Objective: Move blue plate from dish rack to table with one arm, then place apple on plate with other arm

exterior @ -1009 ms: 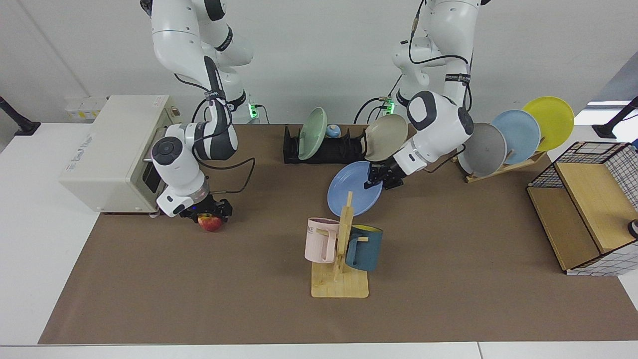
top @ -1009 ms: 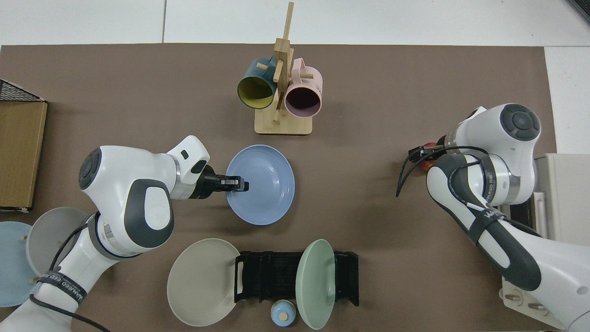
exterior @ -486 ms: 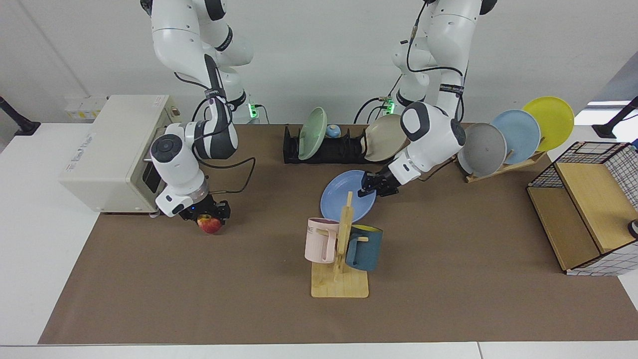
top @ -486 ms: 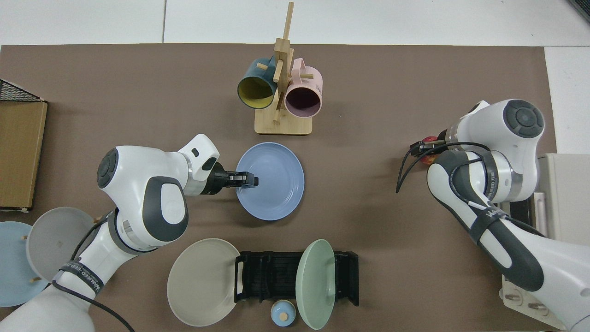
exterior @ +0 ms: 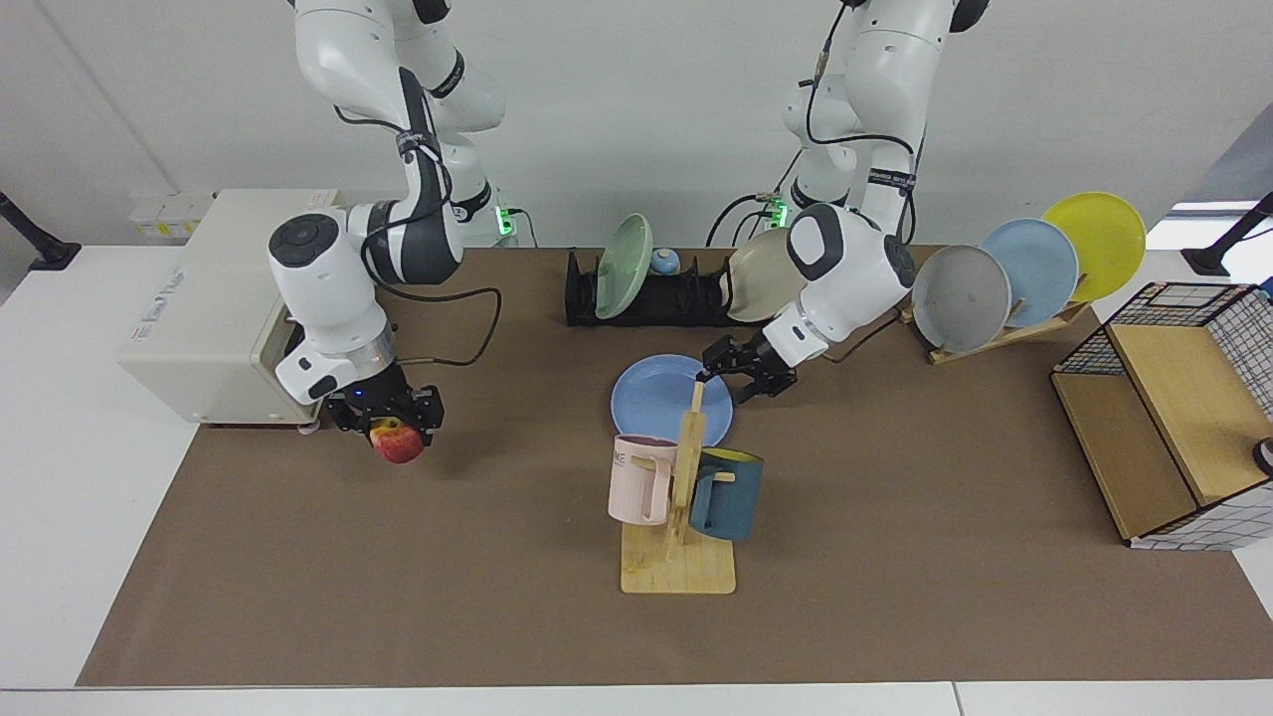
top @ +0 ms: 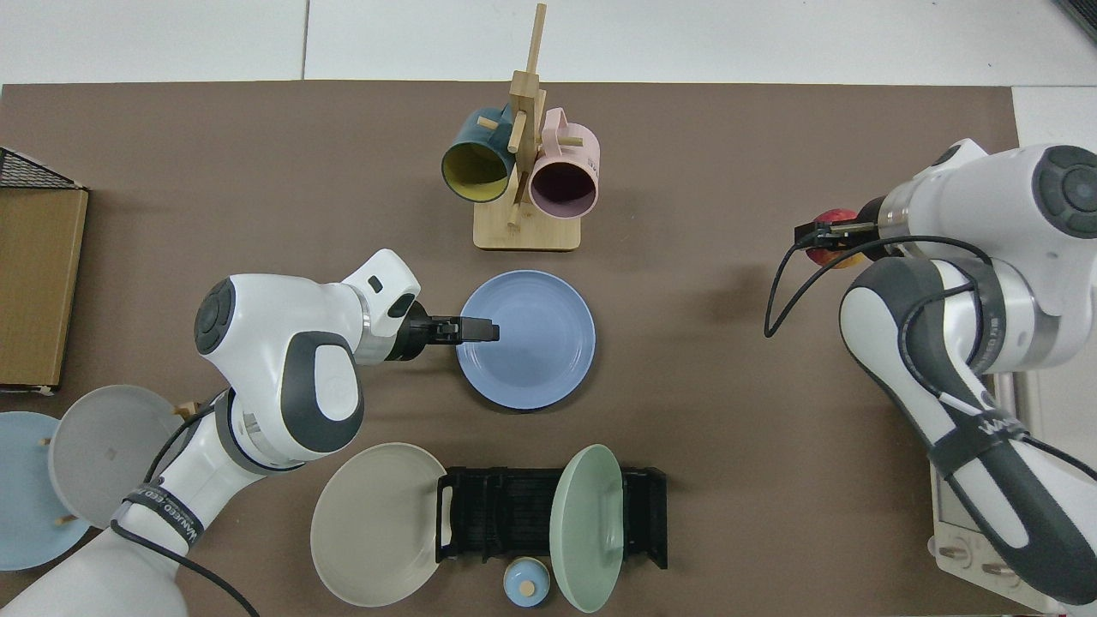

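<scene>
Nearest the facing camera stands the mug stand [exterior: 679, 517], at lower centre of the frame, its upright post cutting across the near rim of the plate [exterior: 671, 400] just behind it. The plate lies flat on the table [exterior: 895, 557] at mid-frame, out of the rack [exterior: 686, 296], which sits farther back with a green plate [exterior: 623, 253] and a beige plate [exterior: 764, 274] in it. The left gripper [exterior: 748, 372] is at the plate's right edge in that view, jaws parted and no longer clamping the rim; from above its fingers [top: 467, 329] reach over the plate's left rim, so whether they touch it I cannot tell. At the left of the facing frame the right gripper [exterior: 393, 423] has its jaws clenched on the apple [exterior: 397, 441], which looks lifted clear of the table, near the white box [exterior: 214, 298]. The coming move turns on one line: the plate lies well apart from the apple, straight across toward frame centre, with bare table between. My judgement is that the right arm should travel sideways to the plate and lower the apple onto its middle, while the left gripper must first draw back from the rim, since it sits on the plate's far side from the incoming arm and should not be in the way. The mug stand, close by the plate's near edge, is the thing to avoid.
</scene>
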{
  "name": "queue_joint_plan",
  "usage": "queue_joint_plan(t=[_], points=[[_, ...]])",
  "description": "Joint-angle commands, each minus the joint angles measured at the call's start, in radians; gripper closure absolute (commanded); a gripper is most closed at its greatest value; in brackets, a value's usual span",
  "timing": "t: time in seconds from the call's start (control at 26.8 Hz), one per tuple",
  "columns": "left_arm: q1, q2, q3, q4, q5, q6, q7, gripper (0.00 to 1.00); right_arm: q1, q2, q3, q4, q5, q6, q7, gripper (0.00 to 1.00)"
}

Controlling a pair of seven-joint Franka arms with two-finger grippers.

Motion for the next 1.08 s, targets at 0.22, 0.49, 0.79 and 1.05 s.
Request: queue_joint_plan(t=[0.22,0.49,0.79,1.05], points=[[0.008,-0.199,0.054,0.012,0.238,-0.202,-0.164,0.08,0.104,-0.007,0.007,0.071,0.002,-0.061,0.148,1.00],[0.008,-0.279,0.079,0.136,0.557,-0.469,-0.307,0.04,0.225,0.017,0.009,0.106,0.011,-0.050,0.195,1.00],[0.016,-0.249,0.089,0.355,0.735,-0.698,-0.322,0.03,0.406,0.100,0.010,0.172,0.012,0.008,0.440,1.00],[0.011,-0.161,0.103,0.596,0.816,-0.903,-0.316,0.03,0.549,0.175,0.009,0.169,0.009,0.087,0.609,1.00]])
